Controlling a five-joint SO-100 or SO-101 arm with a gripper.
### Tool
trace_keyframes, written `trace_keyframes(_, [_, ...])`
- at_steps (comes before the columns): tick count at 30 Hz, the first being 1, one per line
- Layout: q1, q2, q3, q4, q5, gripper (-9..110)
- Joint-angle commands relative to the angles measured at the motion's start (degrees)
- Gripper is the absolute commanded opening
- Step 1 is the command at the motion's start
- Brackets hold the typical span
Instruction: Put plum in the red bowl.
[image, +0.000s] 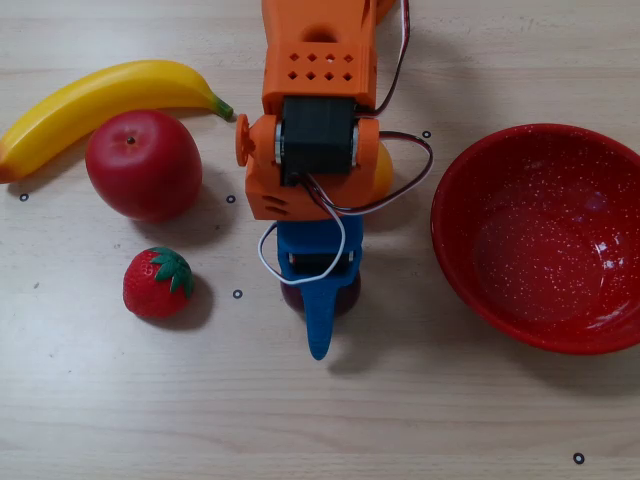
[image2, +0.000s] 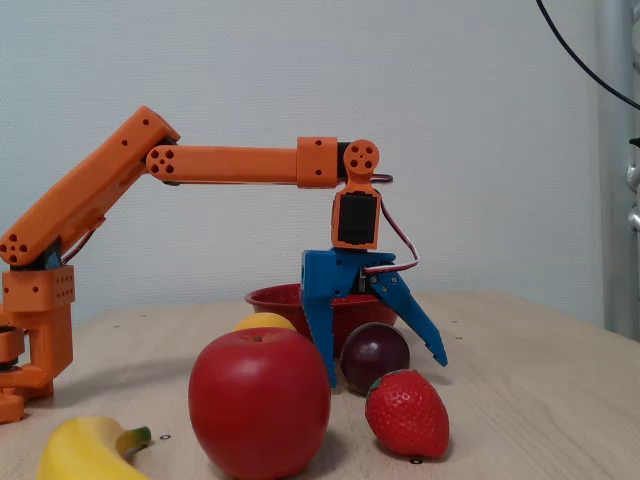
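Observation:
The plum, small, glossy and dark maroon, rests on the table. In the overhead view only its edges show from under the blue gripper. In the fixed view the gripper is open and lowered over the plum. One finger stands upright on the plum's left and the other is splayed out past its right. Neither finger visibly presses the plum. The red speckled bowl sits empty to the right of the arm in the overhead view. In the fixed view the bowl is behind the gripper.
A red apple, a banana and a strawberry lie left of the arm in the overhead view. An orange-yellow fruit peeks out beside the arm's wrist. In the fixed view the apple and strawberry are in the foreground.

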Motion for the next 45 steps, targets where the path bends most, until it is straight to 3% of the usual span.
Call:
trace_keyframes(1, [-0.53,2.55,-5.01,-2.2,1.93,47])
trace_keyframes(23, [0.44,1.49,-5.36,-2.11,2.64,44])
trace_keyframes(45, [0.09,2.55,-4.48,-1.93,3.52,33])
